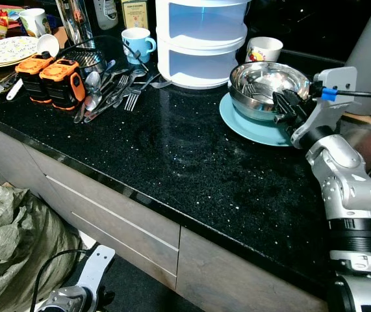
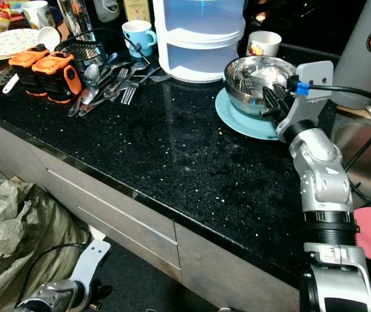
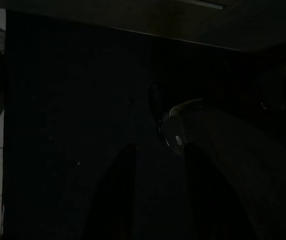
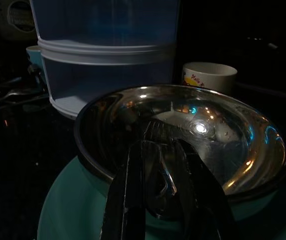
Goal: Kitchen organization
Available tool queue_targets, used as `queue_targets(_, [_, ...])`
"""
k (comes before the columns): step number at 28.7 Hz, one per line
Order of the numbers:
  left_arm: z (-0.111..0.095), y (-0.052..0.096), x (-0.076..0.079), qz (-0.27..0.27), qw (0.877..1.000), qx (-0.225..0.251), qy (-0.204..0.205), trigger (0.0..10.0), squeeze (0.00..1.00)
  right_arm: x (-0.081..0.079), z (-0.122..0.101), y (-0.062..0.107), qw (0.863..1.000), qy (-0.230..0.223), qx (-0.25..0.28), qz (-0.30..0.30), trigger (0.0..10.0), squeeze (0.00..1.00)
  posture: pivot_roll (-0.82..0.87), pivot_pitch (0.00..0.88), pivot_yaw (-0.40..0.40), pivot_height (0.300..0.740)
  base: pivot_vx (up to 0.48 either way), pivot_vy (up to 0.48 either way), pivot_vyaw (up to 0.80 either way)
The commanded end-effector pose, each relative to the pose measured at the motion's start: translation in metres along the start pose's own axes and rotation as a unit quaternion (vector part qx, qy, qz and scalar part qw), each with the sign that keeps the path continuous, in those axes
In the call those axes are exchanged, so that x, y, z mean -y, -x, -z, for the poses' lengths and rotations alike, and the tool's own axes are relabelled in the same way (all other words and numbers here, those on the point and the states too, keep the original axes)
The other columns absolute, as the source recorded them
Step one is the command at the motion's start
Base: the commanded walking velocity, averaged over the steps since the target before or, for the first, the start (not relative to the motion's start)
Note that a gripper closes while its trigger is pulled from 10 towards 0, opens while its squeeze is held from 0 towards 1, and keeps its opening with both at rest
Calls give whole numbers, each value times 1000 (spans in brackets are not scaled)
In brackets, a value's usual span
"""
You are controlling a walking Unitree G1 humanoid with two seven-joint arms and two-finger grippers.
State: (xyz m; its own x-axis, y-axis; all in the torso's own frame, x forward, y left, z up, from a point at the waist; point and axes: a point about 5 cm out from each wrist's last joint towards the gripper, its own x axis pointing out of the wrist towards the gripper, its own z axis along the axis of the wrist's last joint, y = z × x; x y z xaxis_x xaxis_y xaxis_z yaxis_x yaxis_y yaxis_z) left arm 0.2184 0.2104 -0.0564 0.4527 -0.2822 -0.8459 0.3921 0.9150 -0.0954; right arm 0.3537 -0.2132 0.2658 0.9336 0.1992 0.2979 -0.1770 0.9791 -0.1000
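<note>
Fork in steel bowl [image 1: 269, 88]: right end effector [image 1: 282, 107] fingers clamped.

Right arm: silver, jointed housings with rounded shells; a black ribbed collar sits well behind the right pincer [image 1: 288, 107]. Pincer: two long black fingers [image 4: 132, 195], glossy and tapering toward the tips. Just behind the pincer, a flat pale-grey bracket plate carries a blue connector, from which a black cable runs back along the arm. Left arm: silver-grey link with a black cable looped beside it. Left pincer [image 3: 155, 195]: two dark fingers, barely distinguishable in shade.
</note>
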Motion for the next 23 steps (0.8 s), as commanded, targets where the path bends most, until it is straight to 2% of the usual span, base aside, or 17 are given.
queue_targets(1, [8,0,1,-2,1000,-10,9,10000,0,0,-1,-2,1000,-18,5,3,0,0,17,131,-2,740,0,0,0])
queue_targets(3, [9,0,0,-1,1000,-11,8,10000,0,0,-6,-2,999,-35,23,8,0,0,14,137,2,740,0,0,0])
queue_targets(5, [9,1,1,-1,1000,-11,8,10000,0,5,-19,-2,993,-93,69,20,0,0,18,135,1,740,0,0,0])
queue_targets(8, [10,1,0,-2,1000,-11,8,10000,0,15,-34,-2,981,-152,120,30,0,0,18,138,2,740,0,0,0])
queue_targets(11, [10,1,0,-2,1000,-11,8,10000,0,18,-37,-2,977,-164,130,30,0,0,19,136,2,740,0,0,0])
queue_targets(14, [10,1,0,-2,1000,-11,9,10000,0,25,-50,0,967,-192,163,25,0,0,19,136,2,740,0,0,0])
queue_targets(16, [10,1,0,-2,1000,-10,10,10000,0,29,-61,3,964,-192,180,18,0,0,19,137,0,740,0,0,0])
queue_targets(19, [9,1,0,-2,1000,-10,10,10000,0,34,-70,5,968,-170,187,13,0,0,18,139,1,740,0,0,0])
queue_targets(22, [9,1,0,-2,1000,-10,10,10000,0,42,-84,12,974,-124,190,8,0,0,13,140,2,740,0,0,0])
queue_targets(23, [9,1,0,-2,1000,-10,10,10000,0,42,-84,12,974,-124,190,8,0,0,13,140,2,740,0,0,0])
